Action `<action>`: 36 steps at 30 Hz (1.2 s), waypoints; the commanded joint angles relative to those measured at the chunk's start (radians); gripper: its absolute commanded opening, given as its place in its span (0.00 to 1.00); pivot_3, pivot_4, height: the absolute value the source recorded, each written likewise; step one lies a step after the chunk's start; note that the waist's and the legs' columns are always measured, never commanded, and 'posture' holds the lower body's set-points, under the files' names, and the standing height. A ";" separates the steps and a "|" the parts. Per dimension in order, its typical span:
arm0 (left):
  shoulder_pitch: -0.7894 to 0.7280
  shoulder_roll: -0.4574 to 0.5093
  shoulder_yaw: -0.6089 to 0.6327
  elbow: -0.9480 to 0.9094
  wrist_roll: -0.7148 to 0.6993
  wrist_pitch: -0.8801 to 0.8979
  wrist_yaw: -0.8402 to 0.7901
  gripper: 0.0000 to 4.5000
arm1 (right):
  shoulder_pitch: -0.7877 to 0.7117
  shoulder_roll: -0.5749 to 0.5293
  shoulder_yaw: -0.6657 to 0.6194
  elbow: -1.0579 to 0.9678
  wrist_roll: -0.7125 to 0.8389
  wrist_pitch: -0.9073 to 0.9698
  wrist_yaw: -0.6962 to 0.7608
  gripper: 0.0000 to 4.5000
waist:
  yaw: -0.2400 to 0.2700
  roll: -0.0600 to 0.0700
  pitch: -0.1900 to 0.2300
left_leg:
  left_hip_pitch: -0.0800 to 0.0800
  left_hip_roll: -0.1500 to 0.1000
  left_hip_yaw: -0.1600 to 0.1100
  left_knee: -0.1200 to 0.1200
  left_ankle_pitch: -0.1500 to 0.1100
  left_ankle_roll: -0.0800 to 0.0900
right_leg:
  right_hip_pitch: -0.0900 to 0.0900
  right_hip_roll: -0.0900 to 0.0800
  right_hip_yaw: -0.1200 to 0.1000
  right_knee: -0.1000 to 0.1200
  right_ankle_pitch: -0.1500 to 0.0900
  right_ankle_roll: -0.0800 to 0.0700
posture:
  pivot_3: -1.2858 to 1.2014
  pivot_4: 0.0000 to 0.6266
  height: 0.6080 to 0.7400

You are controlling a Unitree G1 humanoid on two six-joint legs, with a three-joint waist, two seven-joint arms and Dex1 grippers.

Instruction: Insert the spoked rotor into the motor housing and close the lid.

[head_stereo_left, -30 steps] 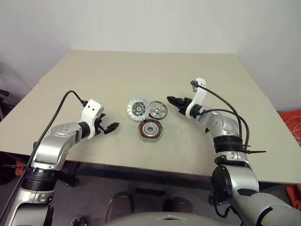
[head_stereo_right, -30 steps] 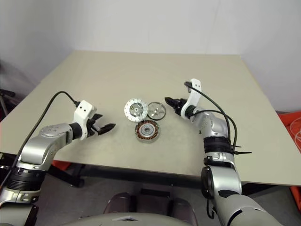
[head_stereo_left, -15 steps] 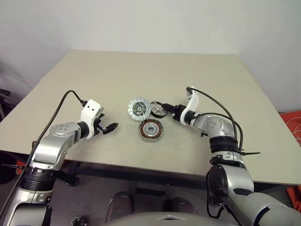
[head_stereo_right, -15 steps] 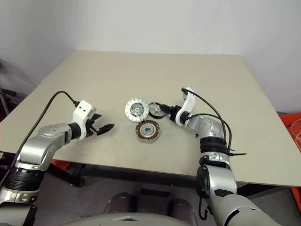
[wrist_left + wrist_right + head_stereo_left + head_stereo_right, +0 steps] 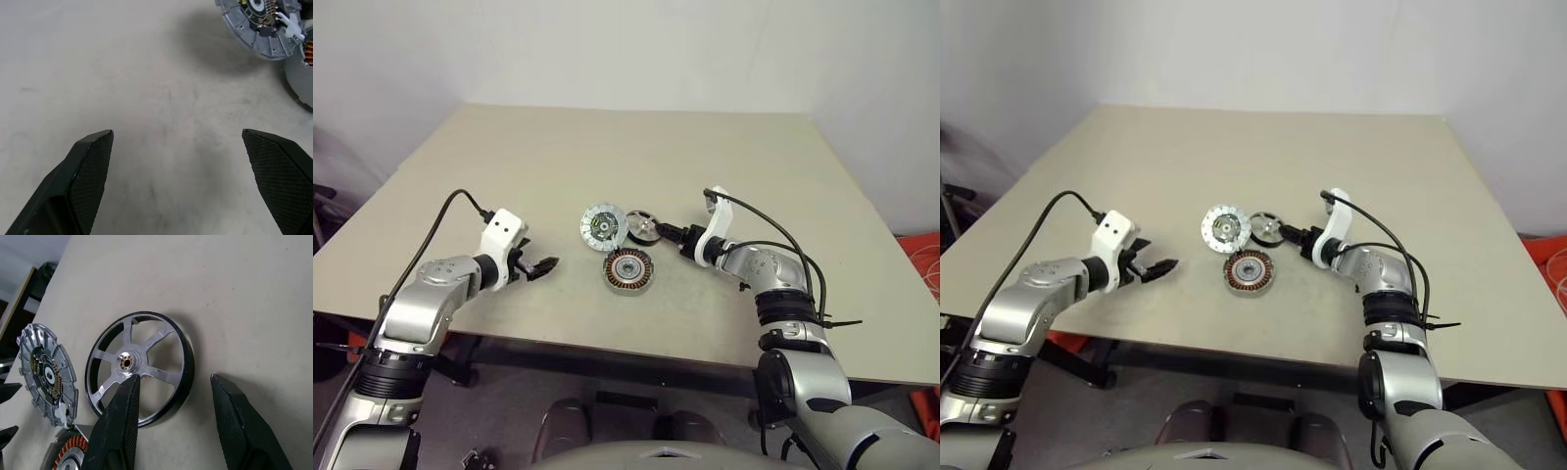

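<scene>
Although all three parts are laid out close together on the beige tabletop (image 5: 724,147), nothing of the task is judged to be done: the rotor is not yet lifted, the housing stands empty, and the lid lies apart from it.

Nearest the robot, the motor housing (image 5: 626,270), a short round metal cylinder with a ring of copper-coloured windings and a silver hub, is seen upright and open at the top. Well to its left, the left gripper (image 5: 545,265) is held above bare tabletop with its black fingers (image 5: 90,166) spread wide and nothing between them.

Just behind the housing, the spoked rotor (image 5: 139,367), a small shiny silver wheel with a dark rim and wide spokes, is seen lying flat on the tabletop. The right gripper (image 5: 171,396) is placed at it with its fingers parted, one finger over the spokes near the hub and the other outside the rim, so that the rim sits between them; contact cannot be told, and no grip is seen to be closed on it. Beside the rotor, further to the left, the lid (image 5: 602,224), a flat silver disc with a ribbed rim and dark centre, rests untouched.

Compared with a second ago, the right gripper is found lower and closer, brought from beside the rotor to straddling its rim. The left gripper and the three parts are unchanged in place.

Left to do: grasping the rotor, seating it in the housing, and fitting the lid.
</scene>
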 commanded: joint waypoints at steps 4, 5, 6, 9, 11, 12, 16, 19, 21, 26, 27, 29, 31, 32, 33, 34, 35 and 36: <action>-0.015 0.004 0.003 -0.032 0.005 -0.015 0.000 1.00 | 0.015 0.016 0.006 -0.063 0.010 0.029 -0.017 0.58 | 0.000 0.000 0.000 | 0.000 0.000 0.000 0.000 0.000 0.000 | 0.000 0.000 0.000 0.000 0.000 0.000 | 0.52 0.00 1.00; -0.014 0.006 0.004 -0.032 0.005 -0.016 -0.001 1.00 | 0.015 0.028 0.008 -0.074 0.016 0.037 -0.021 0.58 | -0.001 0.000 0.000 | 0.000 0.000 0.000 0.000 0.000 0.000 | 0.000 0.000 0.000 0.000 0.000 0.000 | 0.52 0.00 1.00; -0.013 0.008 0.005 -0.032 0.005 -0.017 -0.001 1.00 | 0.014 0.040 0.009 -0.084 0.021 0.045 -0.025 0.58 | -0.002 0.000 0.000 | 0.000 0.000 0.000 0.000 0.000 0.000 | 0.000 0.000 0.000 0.000 0.000 0.000 | 0.52 0.00 1.00; -0.011 0.014 0.012 -0.033 0.005 -0.016 -0.003 1.00 | 0.005 0.078 0.017 -0.114 0.031 0.067 -0.034 0.58 | -0.007 0.000 0.000 | 0.000 0.000 0.000 0.000 0.000 0.000 | -0.001 0.000 0.000 0.000 0.000 0.000 | 0.52 0.00 1.00; -0.010 0.018 0.015 -0.034 0.005 -0.015 -0.003 1.00 | -0.004 0.098 0.022 -0.122 0.031 0.073 -0.036 0.58 | -0.007 0.000 0.000 | 0.000 0.000 0.000 0.000 0.000 0.000 | -0.001 0.000 0.000 0.000 0.000 0.000 | 0.52 0.00 1.00; -0.010 0.019 0.017 -0.035 0.005 -0.015 -0.002 1.00 | -0.009 0.105 0.023 -0.122 0.029 0.073 -0.038 0.58 | -0.006 0.000 0.000 | 0.000 0.000 0.000 0.000 0.000 -0.001 | -0.001 0.000 0.000 0.000 0.000 0.000 | 0.52 0.00 1.00; -0.002 0.021 0.021 -0.042 0.003 -0.015 0.000 1.00 | -0.020 0.115 0.031 -0.110 0.018 0.060 -0.036 0.58 | -0.002 0.000 0.000 | -0.001 0.000 0.000 0.000 0.000 0.000 | -0.001 0.000 0.000 0.000 0.000 0.000 | 0.52 0.00 1.00; 0.005 0.021 0.023 -0.048 0.003 -0.015 0.003 1.00 | -0.023 0.116 0.031 -0.104 0.017 0.053 -0.036 0.58 | -0.002 0.000 0.000 | -0.001 0.000 0.000 0.000 0.000 0.000 | -0.001 0.000 0.000 0.000 0.000 0.000 | 0.52 0.00 1.00; 0.007 0.019 0.023 -0.051 0.003 -0.014 0.005 1.00 | -0.025 0.116 0.031 -0.100 0.015 0.045 -0.038 0.58 | -0.003 0.000 0.000 | -0.001 0.000 0.000 0.000 0.000 -0.001 | -0.001 0.000 0.000 0.000 0.000 0.000 | 0.52 0.00 1.00; 0.004 0.017 0.016 -0.053 0.006 -0.015 0.008 1.00 | -0.035 0.115 0.012 -0.078 0.009 0.020 -0.071 0.48 | -0.003 0.000 0.000 | -0.001 0.000 0.000 0.000 0.000 -0.001 | -0.001 0.000 0.000 0.000 0.000 0.000 | 0.52 0.00 1.00; 0.003 0.016 0.014 -0.051 0.007 -0.017 0.007 1.00 | -0.036 0.114 0.011 -0.073 0.007 0.015 -0.075 0.44 | -0.003 0.000 0.000 | -0.001 0.000 0.000 0.000 0.000 -0.001 | -0.001 0.000 0.000 0.000 0.000 0.000 | 0.52 0.00 1.00; 0.002 0.016 0.012 -0.048 0.009 -0.019 0.006 1.00 | -0.038 0.111 0.009 -0.067 0.004 0.009 -0.078 0.29 | -0.003 0.000 0.000 | -0.001 0.000 0.000 0.000 0.000 -0.001 | -0.001 0.000 0.000 0.000 0.000 0.000 | 0.52 0.00 1.00; 0.000 0.017 0.010 -0.046 0.011 -0.021 0.004 1.00 | -0.039 0.110 0.004 -0.062 0.003 -0.001 -0.088 0.23 | -0.002 0.000 0.000 | 0.000 0.000 0.000 0.000 0.000 -0.001 | 0.000 0.000 0.000 0.000 0.000 0.000 | 0.52 0.00 1.00; -0.002 0.018 0.009 -0.044 0.013 -0.023 0.003 1.00 | -0.041 0.110 0.000 -0.057 0.003 -0.008 -0.096 0.23 | -0.001 0.000 0.000 | 0.001 0.000 0.000 0.000 0.001 -0.001 | 0.000 0.000 0.000 0.000 0.000 0.000 | 0.52 0.00 1.00; -0.003 0.019 0.008 -0.042 0.014 -0.024 0.002 1.00 | -0.043 0.110 -0.004 -0.051 0.003 -0.015 -0.104 0.23 | 0.000 0.000 0.000 | 0.001 0.000 0.000 0.000 0.001 -0.001 | 0.001 0.000 0.000 0.000 0.000 0.000 | 0.52 0.00 1.00; -0.004 0.019 0.007 -0.041 0.015 -0.025 0.002 1.00 | -0.046 0.110 -0.007 -0.045 0.003 -0.021 -0.111 0.23 | 0.000 0.000 0.000 | 0.001 0.000 0.000 0.000 0.001 -0.001 | 0.001 0.000 0.000 0.000 0.000 0.000 | 0.52 0.00 1.00; -0.005 0.019 0.007 -0.040 0.016 -0.026 0.001 1.00 | -0.049 0.110 -0.014 -0.034 0.002 -0.031 -0.124 0.23 | 0.000 0.000 0.000 | 0.001 0.000 0.000 0.000 0.001 -0.001 | 0.001 0.000 0.000 0.000 0.000 0.000 | 0.52 0.00 1.00; -0.006 0.018 0.006 -0.040 0.017 -0.027 0.001 1.00 | -0.052 0.110 -0.018 -0.026 0.001 -0.041 -0.132 0.23 | 0.000 0.000 0.000 | 0.001 0.000 0.000 0.000 0.001 -0.001 | 0.001 0.000 0.000 0.000 0.000 0.000 | 0.52 0.00 1.00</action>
